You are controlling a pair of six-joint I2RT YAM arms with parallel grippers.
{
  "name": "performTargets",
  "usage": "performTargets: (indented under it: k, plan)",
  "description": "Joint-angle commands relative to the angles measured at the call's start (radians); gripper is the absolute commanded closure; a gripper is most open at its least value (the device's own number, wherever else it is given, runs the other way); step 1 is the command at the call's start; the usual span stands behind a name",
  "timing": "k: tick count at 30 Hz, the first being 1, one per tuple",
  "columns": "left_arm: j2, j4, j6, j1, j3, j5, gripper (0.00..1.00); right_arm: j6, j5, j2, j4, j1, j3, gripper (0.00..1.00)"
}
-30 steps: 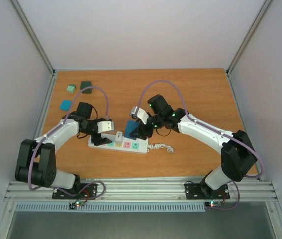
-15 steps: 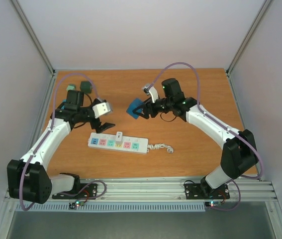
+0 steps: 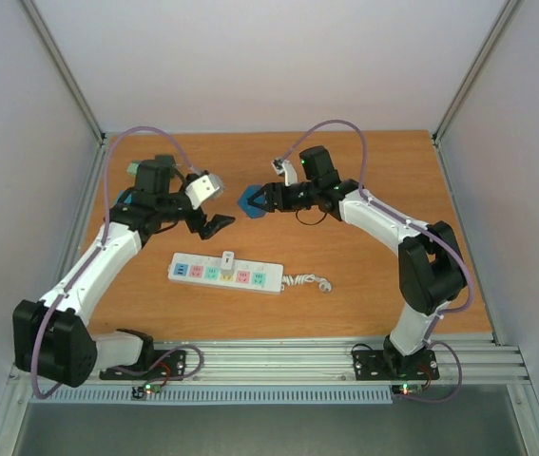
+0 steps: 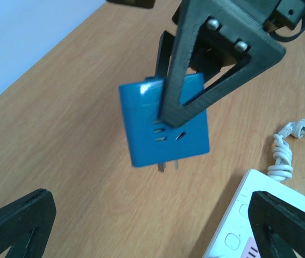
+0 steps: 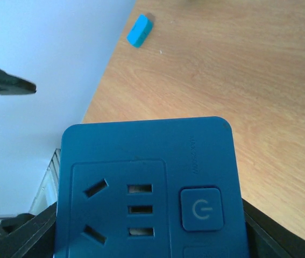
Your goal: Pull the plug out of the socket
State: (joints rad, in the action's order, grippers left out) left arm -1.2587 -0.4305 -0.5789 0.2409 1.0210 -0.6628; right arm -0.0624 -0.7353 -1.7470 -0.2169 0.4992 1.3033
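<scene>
**Blue plug off the power strip, held over the table**

Nearest to us, in front of the power strip (image 3: 226,273), a metal rail (image 3: 269,359) runs along the table edge and carries both arm bases. The table (image 3: 364,304) is orange-brown wood grain. The power strip lies flat on it with its pastel panels up. Its curly white cord (image 3: 305,281) trails off the right end, and a small white plug (image 3: 226,258) stands in a middle outlet.

Just behind the strip's left half we see the left gripper (image 3: 214,225) above the wood. Its fingers are spread wide with nothing between them.

Farther back, behind the strip's right half, the right gripper (image 3: 261,199) is clamped on the blue plug (image 3: 250,202). The plug is clear of the strip and above the table. In the left wrist view its metal prongs show bare at its lower edge. A small blue block (image 5: 139,30) lies well behind the strip, toward the left edge.

Beyond the strip and the far table edge stand plain pale walls (image 3: 269,57), joined by slanting metal posts.
</scene>
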Motion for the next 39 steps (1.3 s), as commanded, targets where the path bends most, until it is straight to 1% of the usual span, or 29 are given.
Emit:
performTargets:
  k: [1,3,6,13,17,22,25,27,30,32,33,38,39]
  plan:
    - [-0.027,0.092,0.069,0.057,0.022,0.053,0.0,0.147,-0.041,-0.014,0.088,-0.002,0.031,0.62]
    - [-0.047,0.109,0.081,0.101,0.024,0.101,0.0,0.185,-0.038,-0.025,0.111,-0.002,0.033,0.62]
    - [-0.081,0.13,0.11,0.134,0.034,0.14,0.0,0.229,-0.048,-0.042,0.132,-0.001,0.039,0.61]
    - [-0.134,0.207,0.185,0.146,0.041,0.168,0.01,0.245,-0.072,-0.04,0.156,0.019,0.02,0.61]
    - [-0.166,0.219,0.202,0.149,0.051,0.16,0.06,0.248,-0.089,-0.039,0.159,0.031,0.012,0.6]
    - [-0.193,0.216,0.2,0.154,0.06,0.158,0.12,0.249,-0.096,-0.04,0.165,0.046,0.005,0.59]
    - [-0.19,0.222,0.2,0.155,0.053,0.169,0.19,0.251,-0.098,-0.042,0.166,0.049,0.002,0.58]
    - [-0.187,0.219,0.2,0.156,0.052,0.17,0.24,0.251,-0.106,-0.043,0.167,0.049,0.002,0.56]
    - [-0.185,0.218,0.207,0.155,0.048,0.17,0.37,0.25,-0.12,-0.049,0.162,0.049,0.006,0.52]
    - [-0.187,0.218,0.215,0.155,0.043,0.179,0.46,0.246,-0.12,-0.052,0.154,0.05,0.012,0.47]
    - [-0.188,0.219,0.219,0.154,0.041,0.185,0.48,0.237,-0.115,-0.052,0.145,0.049,0.016,0.42]
    - [-0.19,0.203,0.244,0.144,0.032,0.2,0.58,0.198,-0.082,-0.033,0.118,0.043,0.027,0.08]
    - [-0.188,0.2,0.251,0.139,0.033,0.201,0.59,0.191,-0.074,-0.028,0.116,0.04,0.028,0.03]
